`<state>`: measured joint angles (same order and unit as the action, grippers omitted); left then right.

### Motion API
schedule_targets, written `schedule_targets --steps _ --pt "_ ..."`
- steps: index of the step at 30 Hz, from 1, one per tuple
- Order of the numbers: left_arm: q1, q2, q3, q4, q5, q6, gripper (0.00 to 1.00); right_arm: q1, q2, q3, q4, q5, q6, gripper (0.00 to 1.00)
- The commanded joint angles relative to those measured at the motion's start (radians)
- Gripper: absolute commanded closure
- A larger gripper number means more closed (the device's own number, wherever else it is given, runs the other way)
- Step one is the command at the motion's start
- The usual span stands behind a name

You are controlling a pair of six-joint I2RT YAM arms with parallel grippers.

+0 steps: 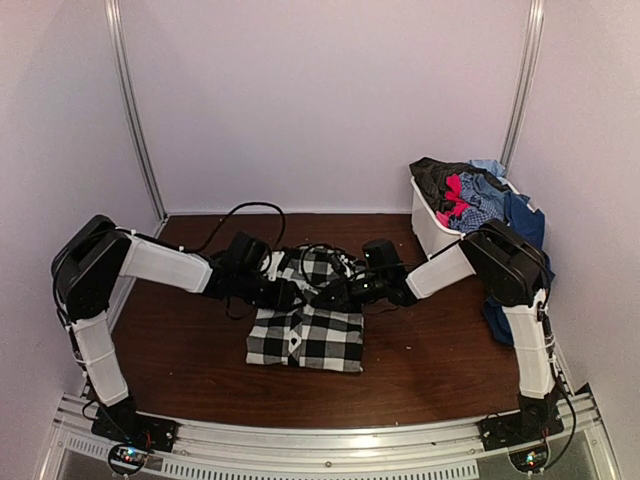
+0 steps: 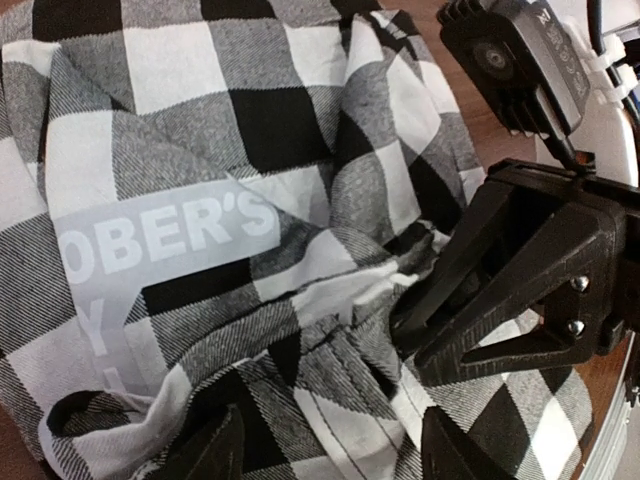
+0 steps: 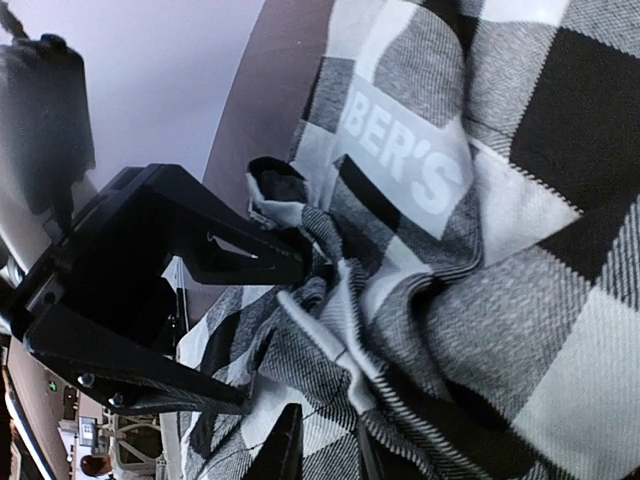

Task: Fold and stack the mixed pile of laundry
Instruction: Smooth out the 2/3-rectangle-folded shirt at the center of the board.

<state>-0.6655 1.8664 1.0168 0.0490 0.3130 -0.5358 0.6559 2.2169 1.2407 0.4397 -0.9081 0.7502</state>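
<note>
The left gripper (image 3: 272,335) has its jaws well apart. The bunched top of the checked shirt (image 1: 310,337) lies between and beneath them, and nothing is gripped; its upper finger tip touches a rumpled fold of the cloth. The right gripper (image 2: 405,340) faces it, just beside it. Its jaws are drawn nearly together and pinch a raised ridge of the same shirt.

The shirt's white lettering (image 2: 170,235) sits on a pale band to the left of the right gripper's tips and ahead of the left jaws. The fabric around both sets of jaws is creased and heaped. The lower half of the shirt lies flat on the table (image 1: 190,350), on the near side of both grippers.

The rest of the laundry pile (image 1: 470,192) is well behind the right jaws, heaped in a white bin (image 1: 428,232). It holds dark grey, red-pink and light blue plaid pieces. A navy piece (image 1: 522,218) hangs over the bin's right side.
</note>
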Motion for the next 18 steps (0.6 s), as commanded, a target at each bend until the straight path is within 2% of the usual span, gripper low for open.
schedule_targets --steps 1,4,7,9,18 --pt "-0.003 0.050 0.046 -0.036 -0.054 0.004 0.40 0.002 0.048 0.057 0.055 -0.004 0.061 0.81" --pt "-0.002 0.053 0.056 -0.043 -0.083 -0.003 0.47 0.000 0.058 0.066 0.031 0.018 0.059 0.82" --pt "-0.003 0.039 0.057 -0.043 -0.099 -0.010 0.67 -0.001 0.061 0.067 0.005 0.037 0.051 0.82" --pt "-0.003 0.019 0.038 -0.014 -0.074 -0.011 0.74 -0.002 0.064 0.066 0.002 0.038 0.051 0.82" --pt "-0.008 -0.088 -0.031 0.071 -0.054 -0.005 0.78 -0.010 0.071 0.073 -0.023 0.048 0.038 0.82"
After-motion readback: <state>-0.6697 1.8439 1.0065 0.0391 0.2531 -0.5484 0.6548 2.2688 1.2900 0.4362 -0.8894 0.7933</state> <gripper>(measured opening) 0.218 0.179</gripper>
